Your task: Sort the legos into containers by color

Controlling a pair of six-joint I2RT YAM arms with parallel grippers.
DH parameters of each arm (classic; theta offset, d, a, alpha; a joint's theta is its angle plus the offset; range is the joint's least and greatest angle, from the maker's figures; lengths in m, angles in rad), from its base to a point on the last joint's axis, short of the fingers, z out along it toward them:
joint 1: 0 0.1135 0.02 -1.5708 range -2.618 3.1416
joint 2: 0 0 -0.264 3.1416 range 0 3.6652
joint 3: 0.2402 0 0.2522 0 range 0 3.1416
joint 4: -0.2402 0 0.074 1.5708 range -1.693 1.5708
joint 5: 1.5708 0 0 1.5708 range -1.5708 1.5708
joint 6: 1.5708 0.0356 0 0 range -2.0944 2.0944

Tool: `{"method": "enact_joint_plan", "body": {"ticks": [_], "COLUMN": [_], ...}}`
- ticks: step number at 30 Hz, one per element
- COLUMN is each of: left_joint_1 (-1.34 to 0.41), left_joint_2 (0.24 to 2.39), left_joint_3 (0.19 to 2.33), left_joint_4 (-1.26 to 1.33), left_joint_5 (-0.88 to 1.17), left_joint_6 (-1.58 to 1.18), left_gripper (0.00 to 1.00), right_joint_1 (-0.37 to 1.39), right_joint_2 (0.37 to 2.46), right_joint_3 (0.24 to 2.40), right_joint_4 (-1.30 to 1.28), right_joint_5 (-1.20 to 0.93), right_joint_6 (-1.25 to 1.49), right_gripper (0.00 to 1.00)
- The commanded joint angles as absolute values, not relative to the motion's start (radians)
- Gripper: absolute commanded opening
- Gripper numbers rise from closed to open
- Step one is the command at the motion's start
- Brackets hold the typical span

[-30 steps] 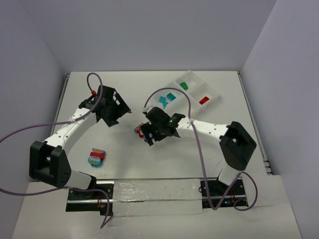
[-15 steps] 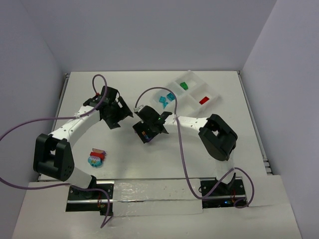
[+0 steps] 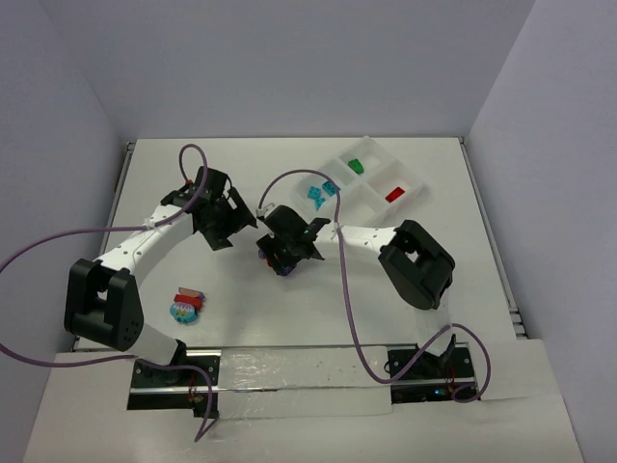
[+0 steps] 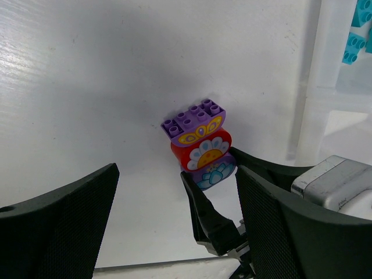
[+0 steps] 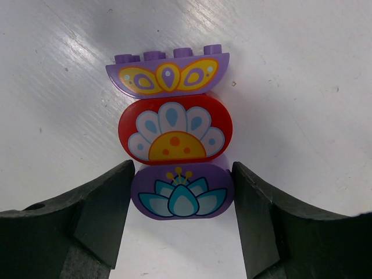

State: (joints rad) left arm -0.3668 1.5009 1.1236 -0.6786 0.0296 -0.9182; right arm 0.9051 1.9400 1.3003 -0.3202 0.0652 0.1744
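Note:
A stacked clump of legos (image 5: 174,131) lies flat on the white table: a purple brick with a butterfly, a red brick with a flower, and a purple brick with a lotus. My right gripper (image 5: 182,174) is shut on the lotus brick, one finger on each side. In the top view the clump (image 3: 267,251) sits between the fingers of the right gripper (image 3: 280,258). My left gripper (image 4: 174,192) is open and empty, hovering left of the clump (image 4: 199,145); in the top view the left gripper (image 3: 224,228) is apart from it. The clear tray (image 3: 374,181) stands at the back right.
The tray holds teal bricks (image 3: 319,194), a green brick (image 3: 356,166) and a red brick (image 3: 394,194) in separate compartments. A second multicoloured clump (image 3: 185,306) lies near the left arm's base. The tray's edge and teal bricks (image 4: 354,40) show in the left wrist view.
My right gripper has moved a little left and its arm has folded back. My left gripper has shifted slightly towards the clump. The clump stays on the table.

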Motion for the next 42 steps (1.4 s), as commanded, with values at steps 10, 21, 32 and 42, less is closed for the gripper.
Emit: {"method": "enact_joint_plan", "body": {"ticks": [10,21,32,42], "left_joint_1": [-0.359,-0.360,-0.360,-0.359], "left_joint_2": [1.489,1.504,1.503,1.484], "left_joint_3": [1.094,0.969,0.873,0.856], "left_joint_4": [-0.576,-0.260,-0.043,-0.009], "left_joint_5": [0.223,0.574,0.831,0.919], "left_joint_6": [-0.852,-0.792,-0.787,-0.734], "left_gripper": [0.89,0.90,0.83,0.75], "right_joint_1": [0.903,0.902,0.900,0.882], "right_joint_2": [1.721,1.617,1.574,1.562], "right_joint_3": [1.230,1.210,1.216,1.250], "right_joint_4": [-0.318,-0.344,-0.331,-0.390], "right_joint_5": [0.071,0.038,-0.014,-0.143], "right_joint_6": [0.201,0.162,0.149,0.097], "right_gripper": [0.37,0.37,0.37,0.37]}}
